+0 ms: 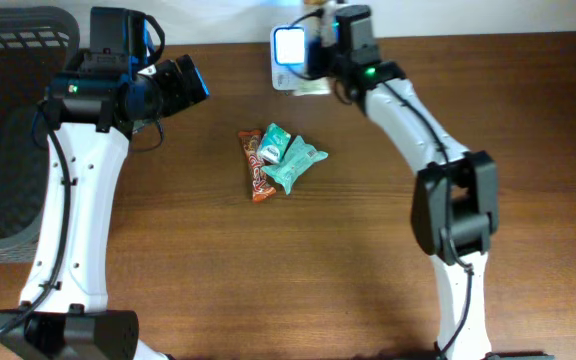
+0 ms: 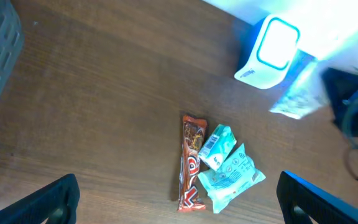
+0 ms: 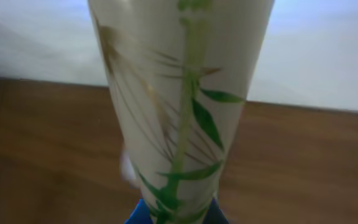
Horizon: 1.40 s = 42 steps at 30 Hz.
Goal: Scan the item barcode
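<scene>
A: Where's the packet (image 3: 179, 106)?
B: Clenched in the right gripper (image 1: 326, 62) jaws, just beside the lit scanner (image 1: 290, 47); the left gripper (image 1: 183, 82) hangs released
A: Scanned yet?
B: Pickup's done, seemingly mid-scan; three snacks (image 1: 293, 165) wait on the counter (image 1: 168, 250)

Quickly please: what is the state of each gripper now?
Left gripper: open, holding nothing.
Right gripper: closed on white packet with green leaf print.

A white packet (image 3: 179, 93) with thin green leaves printed on it is held up at the far side of the bench (image 1: 368, 250), just beside the small white scanner (image 1: 290, 47) whose square face glows bright.
</scene>
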Available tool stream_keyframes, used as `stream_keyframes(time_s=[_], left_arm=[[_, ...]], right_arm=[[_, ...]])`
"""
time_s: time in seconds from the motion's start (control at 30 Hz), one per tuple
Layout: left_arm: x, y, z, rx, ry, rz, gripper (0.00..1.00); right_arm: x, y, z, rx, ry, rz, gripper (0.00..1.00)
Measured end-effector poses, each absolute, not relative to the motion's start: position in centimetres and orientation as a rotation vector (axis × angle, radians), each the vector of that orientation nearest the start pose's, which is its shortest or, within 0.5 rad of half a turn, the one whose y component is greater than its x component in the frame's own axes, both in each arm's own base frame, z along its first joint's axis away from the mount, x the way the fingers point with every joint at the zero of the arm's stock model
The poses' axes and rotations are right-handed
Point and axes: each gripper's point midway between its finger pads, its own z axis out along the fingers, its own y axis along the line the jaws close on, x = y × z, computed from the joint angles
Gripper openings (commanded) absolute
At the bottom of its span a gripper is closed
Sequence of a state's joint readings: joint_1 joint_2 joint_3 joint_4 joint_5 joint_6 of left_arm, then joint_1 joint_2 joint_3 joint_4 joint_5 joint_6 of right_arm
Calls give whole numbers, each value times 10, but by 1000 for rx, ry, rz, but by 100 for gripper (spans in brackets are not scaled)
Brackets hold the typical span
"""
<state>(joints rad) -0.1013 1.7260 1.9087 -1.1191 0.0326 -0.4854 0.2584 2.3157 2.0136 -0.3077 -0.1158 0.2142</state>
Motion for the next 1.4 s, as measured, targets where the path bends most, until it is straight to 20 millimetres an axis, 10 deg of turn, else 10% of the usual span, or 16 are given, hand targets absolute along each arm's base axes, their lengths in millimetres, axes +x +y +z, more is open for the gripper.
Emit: stream_keyframes(time_s=[0.13,0.37,0.53,0.6,0.67,0.93,1.03,1.07,1.4], left_arm=[[434,-50,280,-470,2485,-280,99],[434,-50,280,-470,2485,-280,99],[434,-50,280,-469,2485,-280,99],[434,-50,280,-469,2485,-280,99],[434,-50,280,-470,2485,-280,99],[434,-50,280,-469,2485,-280,99],[434,-50,280,-469,2486,-280,99],[434,-50,280,-470,2485,-280,99],[434,-50,280,-470,2485,-280,99]], right_arm=[[598,17,151,235,2383,19,4],[481,-246,115,1261,2331,-210,4],[435,-329,100,1634,2057,-200,18],[430,-343,98,1669,2016,-200,78],[432,-352,102,1631,2006,-201,93],[460,-293,126,1319,2229,32,93],[492,-199,179,1061,2275,426,91],[496,-139,190,915,2357,630,87],[439,136,161,96,2861,890,87]])
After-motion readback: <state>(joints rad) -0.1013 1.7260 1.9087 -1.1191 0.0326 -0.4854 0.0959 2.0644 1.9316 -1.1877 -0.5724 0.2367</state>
